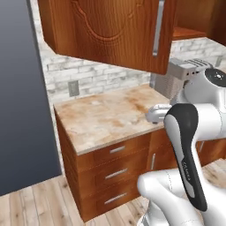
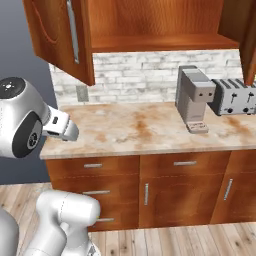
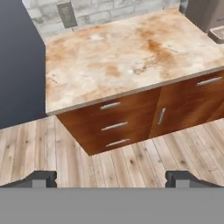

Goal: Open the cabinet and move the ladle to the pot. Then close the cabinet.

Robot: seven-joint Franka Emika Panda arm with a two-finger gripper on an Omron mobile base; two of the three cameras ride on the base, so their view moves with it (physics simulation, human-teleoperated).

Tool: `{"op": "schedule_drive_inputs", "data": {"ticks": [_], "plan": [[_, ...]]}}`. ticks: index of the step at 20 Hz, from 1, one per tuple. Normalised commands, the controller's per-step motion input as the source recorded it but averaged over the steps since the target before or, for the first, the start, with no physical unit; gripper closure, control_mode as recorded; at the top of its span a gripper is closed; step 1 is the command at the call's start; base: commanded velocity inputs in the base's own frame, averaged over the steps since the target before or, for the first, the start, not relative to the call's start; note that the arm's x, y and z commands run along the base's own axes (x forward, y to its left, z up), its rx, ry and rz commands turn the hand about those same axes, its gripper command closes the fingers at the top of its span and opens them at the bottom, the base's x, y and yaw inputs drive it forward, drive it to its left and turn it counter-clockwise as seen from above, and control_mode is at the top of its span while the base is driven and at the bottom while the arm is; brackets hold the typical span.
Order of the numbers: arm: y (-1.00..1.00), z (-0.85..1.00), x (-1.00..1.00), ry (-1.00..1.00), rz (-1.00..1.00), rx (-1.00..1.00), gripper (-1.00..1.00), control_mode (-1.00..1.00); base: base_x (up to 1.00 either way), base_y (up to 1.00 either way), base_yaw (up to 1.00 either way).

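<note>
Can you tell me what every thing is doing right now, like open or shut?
Reddish-brown wooden wall cabinet: doors swung open, visible shelf bare.
Two-finger gripper: open, holding nothing.
Brown wooden base drawers with short silver handles: all shut.
Grey coffee machine: upright on the counter.
Silver toaster: upright beside it, slots empty.

Coffee machine (image 2: 194, 98) beside toaster (image 2: 234, 96) — marbled counter (image 2: 135, 130).

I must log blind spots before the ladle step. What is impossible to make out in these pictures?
- Cabinet interior above the lower shelf: cut off by the right base view's top edge.
- Toaster: partly behind the right door, right base view.
- Coffee machine: partly hidden by the arm, left base view.
</note>
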Motion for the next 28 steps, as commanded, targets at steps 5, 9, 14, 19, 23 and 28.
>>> {"op": "schedule_drive_inputs", "data": {"ticks": [5, 9, 14, 19, 23, 28], "plan": [[0.0, 0.0, 0.0, 0.0, 0.0, 0.0, -1.0, 1.0, -0.62, -1.0, 0.06], [0.0, 0.0, 0.0, 0.0, 0.0, 0.0, -1.0, 1.0, -0.07, -1.0, 0.1], [0.0, 0.0, 0.0, 0.0, 0.0, 0.0, -1.0, 1.0, 0.66, -0.67, 0.13], [0.0, 0.0, 0.0, 0.0, 0.0, 0.0, -1.0, 1.0, 0.78, -0.12, 0.16], [0.0, 0.0, 0.0, 0.0, 0.0, 0.0, -1.0, 1.0, 0.79, -0.01, 0.14], [0.0, 0.0, 0.0, 0.0, 0.0, 0.0, -1.0, 1.0, 0.86, -0.09, 0.1]]}}
